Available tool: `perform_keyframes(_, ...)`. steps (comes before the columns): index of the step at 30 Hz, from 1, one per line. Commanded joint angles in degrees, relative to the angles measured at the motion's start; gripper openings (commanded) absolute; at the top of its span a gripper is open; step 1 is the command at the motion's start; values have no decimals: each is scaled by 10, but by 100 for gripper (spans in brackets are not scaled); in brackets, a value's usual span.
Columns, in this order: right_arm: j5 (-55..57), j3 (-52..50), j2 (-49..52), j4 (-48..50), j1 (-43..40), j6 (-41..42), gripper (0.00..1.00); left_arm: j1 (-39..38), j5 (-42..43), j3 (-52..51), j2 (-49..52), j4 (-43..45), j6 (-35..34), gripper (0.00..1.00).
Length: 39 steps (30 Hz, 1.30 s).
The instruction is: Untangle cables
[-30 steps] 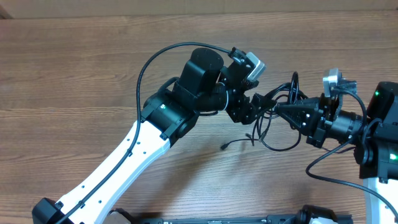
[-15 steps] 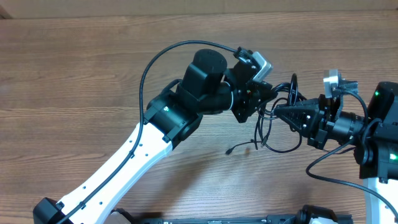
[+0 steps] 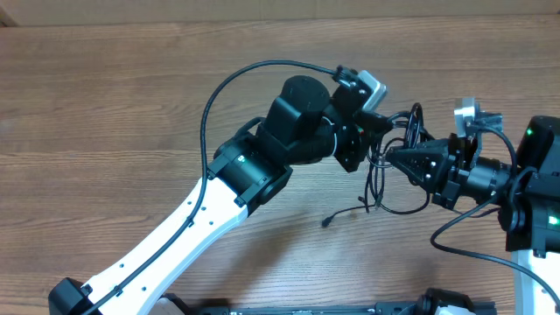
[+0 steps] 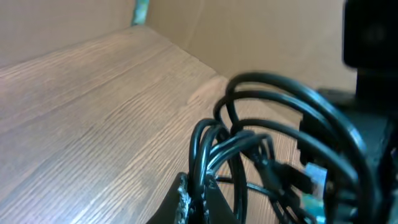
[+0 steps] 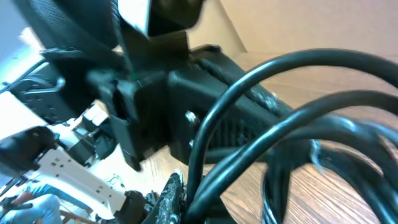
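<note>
The cables (image 3: 385,179) are a bundle of thin black loops hanging between the two grippers over the wooden table, with one loose plug end (image 3: 325,222) trailing left. My left gripper (image 3: 374,143) is shut on strands at the bundle's left side. In the left wrist view its fingertips (image 4: 184,198) pinch a black strand, and the cables (image 4: 273,124) loop up beyond them. My right gripper (image 3: 394,157) points left and is shut on the cables from the right. In the right wrist view the cables (image 5: 292,81) arch out of its jaws (image 5: 189,205).
The wooden table (image 3: 105,114) stretches left and back. A cardboard wall (image 4: 261,31) stands at the far edge. The left arm's thicker black cable (image 3: 219,96) arcs over its white link (image 3: 175,227). The two grippers sit almost tip to tip.
My left gripper has moved right into the bundle and closed on strands. The loose plug end has drifted slightly right and down. The right arm has not moved.
</note>
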Motion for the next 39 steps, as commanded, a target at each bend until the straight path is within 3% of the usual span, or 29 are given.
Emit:
perform_keyframes(1,97,14,-3,-37,-3,1,4,13,-33,6,-28,35,-71,4)
perform_keyframes(12,282,14,-2,-60,-3,48,4,52,-57,6,-143,22,-70,4)
perform_keyframes(24,488,14,-2,-102,-3,91,4,59,-90,6,-181,19,-64,4)
perform_keyframes(29,489,14,-2,-100,-3,106,4,59,-157,6,-195,-18,-57,4)
perform_keyframes(32,483,14,-3,-95,-3,119,4,59,-156,6,-195,-38,-57,4)
perform_keyframes(39,277,14,-3,2,-3,118,4,59,-152,5,-174,-125,-53,4)
